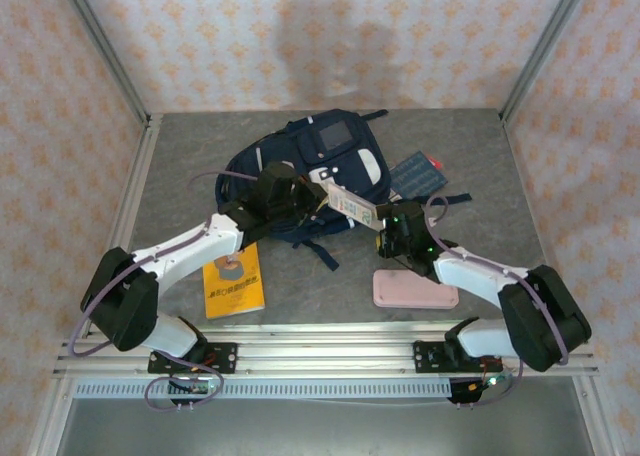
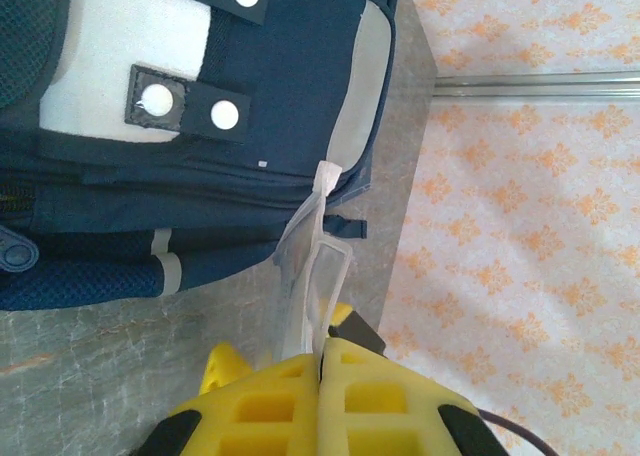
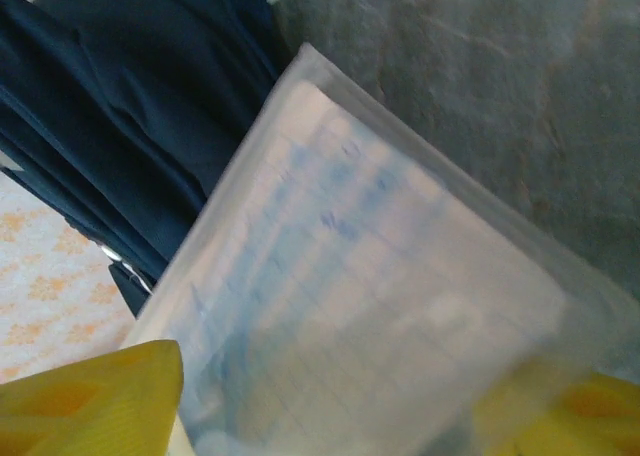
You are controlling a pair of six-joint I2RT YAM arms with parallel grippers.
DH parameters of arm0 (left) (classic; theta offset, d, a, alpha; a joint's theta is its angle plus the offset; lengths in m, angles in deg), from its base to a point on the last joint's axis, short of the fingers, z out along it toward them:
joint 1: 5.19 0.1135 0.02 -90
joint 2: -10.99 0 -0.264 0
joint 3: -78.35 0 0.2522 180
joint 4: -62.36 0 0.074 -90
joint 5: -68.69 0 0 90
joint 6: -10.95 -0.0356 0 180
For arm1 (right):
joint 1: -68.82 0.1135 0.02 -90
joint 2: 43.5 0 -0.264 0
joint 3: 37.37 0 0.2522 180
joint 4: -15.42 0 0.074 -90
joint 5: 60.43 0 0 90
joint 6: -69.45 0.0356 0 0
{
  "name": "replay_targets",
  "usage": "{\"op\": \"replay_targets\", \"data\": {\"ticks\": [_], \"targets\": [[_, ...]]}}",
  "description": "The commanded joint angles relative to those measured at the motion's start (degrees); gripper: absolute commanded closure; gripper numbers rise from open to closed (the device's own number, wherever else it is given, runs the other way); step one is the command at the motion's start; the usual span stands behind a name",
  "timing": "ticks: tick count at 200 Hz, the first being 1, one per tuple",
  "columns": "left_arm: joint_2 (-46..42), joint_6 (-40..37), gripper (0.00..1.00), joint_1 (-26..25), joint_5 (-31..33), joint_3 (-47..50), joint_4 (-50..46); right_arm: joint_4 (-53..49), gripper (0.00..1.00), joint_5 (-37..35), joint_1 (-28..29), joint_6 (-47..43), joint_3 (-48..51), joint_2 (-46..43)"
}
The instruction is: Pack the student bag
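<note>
Starting at the left, a yellow book point(image 1: 233, 282) lies flat on the table point(image 1: 480, 146) near the left arm, not yet packed. The left gripper point(image 1: 308, 198) reaches over the near edge of the student bag point(image 1: 335, 161), which lies flat at the middle far part of the table with its white-flapped pocket up. In the left wrist view its yellow fingers point(image 2: 270, 396) are pressed together on the thin edge of a clear pouch point(image 1: 352, 208) with printed paper inside.

The pouch slants right and nearward to the right gripper point(image 1: 388, 234). That claw's fingers point(image 3: 90, 401) stand apart with the pouch lying across them. They do not grip it yet.

Right of the bag lies a dark notebook point(image 1: 418, 176), and a pink case point(image 1: 415, 289) lies near the right arm.

The step in hand looks like getting the pouch into the bag, perhaps by a handover. No open mouth of the bag is plain to see. The next move is the right gripper closing on the pouch as the left lets go, then sliding the pouch in edge first.
</note>
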Motion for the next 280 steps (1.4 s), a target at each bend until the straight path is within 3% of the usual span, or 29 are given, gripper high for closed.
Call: {"op": "replay_targets", "data": {"ticks": [1,39,104,115,126,132,145,160,228,280], "targets": [[-3.2,0.5,1.0,0.5,2.7,1.2,0.9,4.0,0.41,-5.6,-0.6,-0.2,-2.0,0.2],[-5.1,0.7,1.0,0.5,2.7,4.1,0.5,-0.5,0.53,-9.9,-0.6,-2.3,-4.0,-3.6],[-6.0,-0.4,1.0,0.5,1.7,4.5,-0.3,2.7,1.0,-10.7,-1.0,-3.2,-3.9,-3.5],[-6.6,-1.5,0.82,0.6,1.2,4.2,-1.2,3.9,1.0,-10.5,-1.3,-3.5,-3.7,-4.3],[-7.7,-2.9,0.53,0.8,0.2,3.9,-1.8,5.9,1.0,-10.3,-1.7,-4.4,-3.4,-5.8],[-8.4,-3.6,0.43,1.0,-0.3,3.7,-2.4,7.0,1.0,-10.3,-1.7,-5.1,-3.2,-6.7],[-10.1,-4.6,0.29,1.5,-1.7,4.0,-2.3,8.3,1.0,-10.6,-1.7,-6.8,-3.0,-9.3],[-11.4,-5.0,0.23,2.2,-4.4,4.6,-0.5,11.1,1.0,-10.8,-1.7,-8.3,-2.2,-11.6],[-11.2,-6.9,0.19,3.0,-11.5,4.3,7.3,21.4,1.0,-8.3,-1.7,-8.8,0.8,-15.8],[-8.6,-4.4,0.33,2.5,-12.6,4.4,15.1,25.5,1.0,-7.8,-1.0,-8.5,1.1,-15.6]]}}
